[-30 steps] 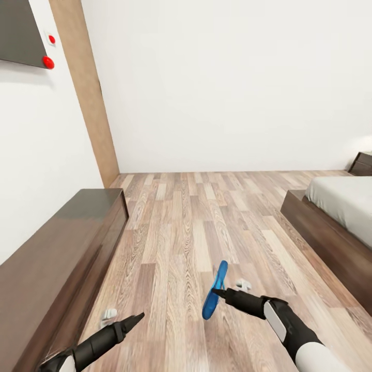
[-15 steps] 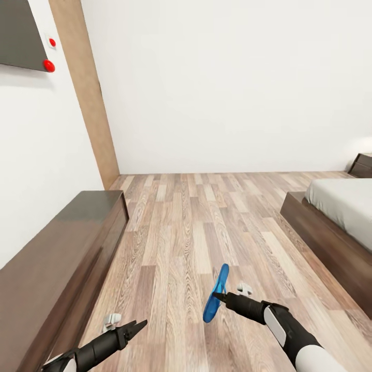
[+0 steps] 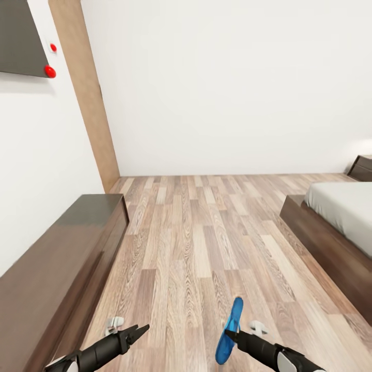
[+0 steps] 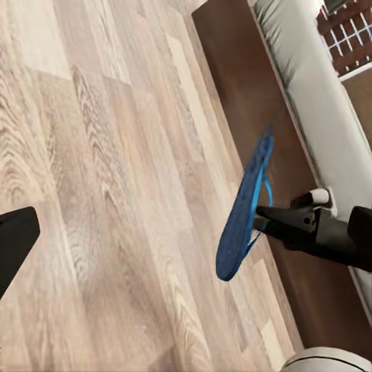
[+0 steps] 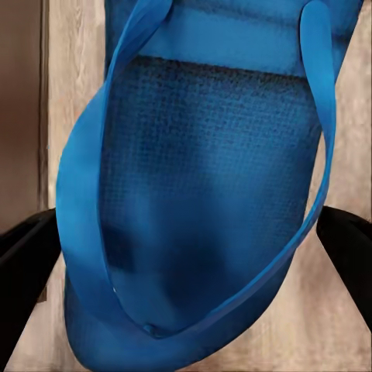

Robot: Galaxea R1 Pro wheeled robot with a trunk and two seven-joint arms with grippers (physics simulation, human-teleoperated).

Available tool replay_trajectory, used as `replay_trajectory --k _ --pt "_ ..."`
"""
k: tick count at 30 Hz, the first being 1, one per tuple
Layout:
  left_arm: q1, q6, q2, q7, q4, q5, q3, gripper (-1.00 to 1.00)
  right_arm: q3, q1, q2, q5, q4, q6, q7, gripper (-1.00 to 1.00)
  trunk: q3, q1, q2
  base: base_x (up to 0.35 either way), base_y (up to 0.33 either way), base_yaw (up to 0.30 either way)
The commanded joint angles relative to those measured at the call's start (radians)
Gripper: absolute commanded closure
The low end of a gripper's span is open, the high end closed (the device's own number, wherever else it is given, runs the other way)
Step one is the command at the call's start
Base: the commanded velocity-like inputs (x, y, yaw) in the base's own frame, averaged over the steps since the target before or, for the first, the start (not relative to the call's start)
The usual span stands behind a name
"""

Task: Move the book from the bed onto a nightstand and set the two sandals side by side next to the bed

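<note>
One bright-blue sandal hangs on edge above the wood floor, my right gripper shut on it. In the left wrist view the sandal shows in front of the bed's dark frame, pinched by the right gripper. The right wrist view has the sandal's sole and straps close up between the black fingers. My left gripper hangs low at the left, open, holding nothing. The bed lies at the right, and a nightstand stands behind it. The book and the other sandal are out of view.
A long low dark-brown cabinet runs along the left wall. Above it is a dark wall panel with red knobs. Wood-plank floor stretches ahead to a white wall. Two small white pieces show near the floor by my arms.
The whole picture has shifted slightly, so the camera has moved. My right gripper with the sandal now sits lower and further right in the picture. The left gripper has barely moved.
</note>
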Motion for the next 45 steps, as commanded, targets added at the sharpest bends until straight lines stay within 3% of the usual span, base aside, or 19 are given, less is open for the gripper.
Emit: replay_trajectory --k 1,5,9,45 --pt "0.0 0.01 0.0 -0.002 0.001 0.004 0.0 -1.0 -0.005 -0.001 -0.008 -0.012 0.02 0.004 0.003 1.0 0.002 -0.004 0.007 0.0 0.0 0.0" --pt "0.0 0.0 -0.01 0.005 0.04 -0.046 -0.008 -1.0 -0.005 -0.001 -0.021 -0.012 0.053 -0.004 0.003 1.0 0.015 -0.02 0.035 0.0 0.0 0.0" --pt "0.0 -0.064 -0.022 0.006 0.127 -0.108 -0.012 -1.0 -0.005 -0.001 -0.022 -0.012 0.058 -0.005 0.001 1.0 0.018 -0.023 0.042 0.0 0.0 0.0" --pt "0.0 -0.08 -0.038 0.008 0.175 -0.11 -0.01 -1.0 -0.005 -0.001 -0.022 -0.013 0.058 -0.005 -0.005 1.0 0.018 -0.023 0.042 0.0 0.0 0.0"
